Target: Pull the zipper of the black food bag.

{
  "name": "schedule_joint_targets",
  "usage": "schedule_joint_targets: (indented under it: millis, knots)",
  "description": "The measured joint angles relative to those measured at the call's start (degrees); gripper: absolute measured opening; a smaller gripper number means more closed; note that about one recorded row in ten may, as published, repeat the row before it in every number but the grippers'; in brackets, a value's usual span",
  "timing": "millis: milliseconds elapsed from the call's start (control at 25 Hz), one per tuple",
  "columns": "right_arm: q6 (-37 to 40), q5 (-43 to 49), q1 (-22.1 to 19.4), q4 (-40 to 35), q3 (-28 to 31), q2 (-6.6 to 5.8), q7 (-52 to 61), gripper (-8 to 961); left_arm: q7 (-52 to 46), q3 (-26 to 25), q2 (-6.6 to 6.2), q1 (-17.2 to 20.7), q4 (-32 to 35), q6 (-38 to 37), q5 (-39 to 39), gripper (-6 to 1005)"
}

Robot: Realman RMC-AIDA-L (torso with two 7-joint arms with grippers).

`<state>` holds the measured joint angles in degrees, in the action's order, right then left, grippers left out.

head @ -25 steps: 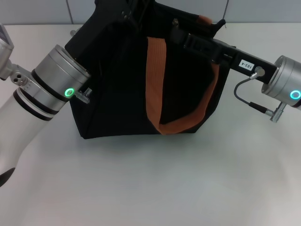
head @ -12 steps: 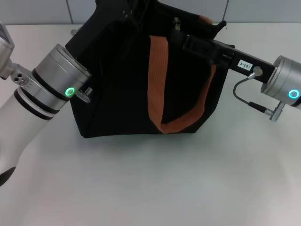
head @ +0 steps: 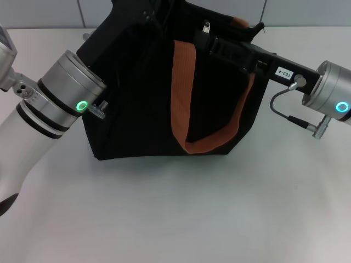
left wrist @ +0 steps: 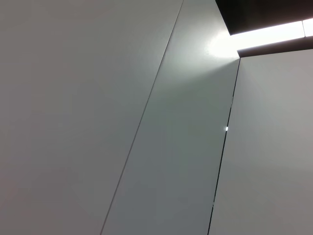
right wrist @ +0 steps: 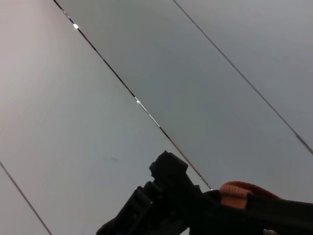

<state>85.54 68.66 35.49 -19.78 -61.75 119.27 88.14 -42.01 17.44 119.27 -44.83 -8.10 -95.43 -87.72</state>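
The black food bag (head: pixel 137 104) stands in the middle of the table in the head view, with orange-brown straps (head: pixel 181 93) hanging down its front. The small silver zipper (head: pixel 206 26) stands up on the bag's top edge. My right gripper (head: pixel 213 44) reaches in from the right, its tip just below and touching close to the zipper. My left gripper (head: pixel 149 12) is at the bag's top left edge, dark against the fabric. The right wrist view shows a black gripper part (right wrist: pixel 168 193) beside an orange strap (right wrist: pixel 239 191).
The bag rests on a white table (head: pixel 175 208) with a grey panelled wall behind it. The left wrist view shows wall panels (left wrist: pixel 146 122) and a bright light strip. A grey cable (head: pixel 285 107) loops off my right wrist.
My right gripper has shifted slightly left and up along the bag's top, and the zipper tab has moved a little with it. The orange strap swayed a little. The left arm has not moved.
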Motion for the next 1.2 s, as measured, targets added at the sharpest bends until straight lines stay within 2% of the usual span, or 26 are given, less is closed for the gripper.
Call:
schedule_joint_targets:
  millis: [880,1200]
  knots:
    - [-2.1,-0.2,0.9,0.4,-0.1,-0.1,4.8,583,0.0,0.0,0.0,0.5,-0.1,-0.1,0.1,190]
    - [-2.2,-0.1,0.9,0.4,-0.1,-0.09,4.8,513,0.0,0.0,0.0,0.5,-0.1,-0.3,0.1,191]
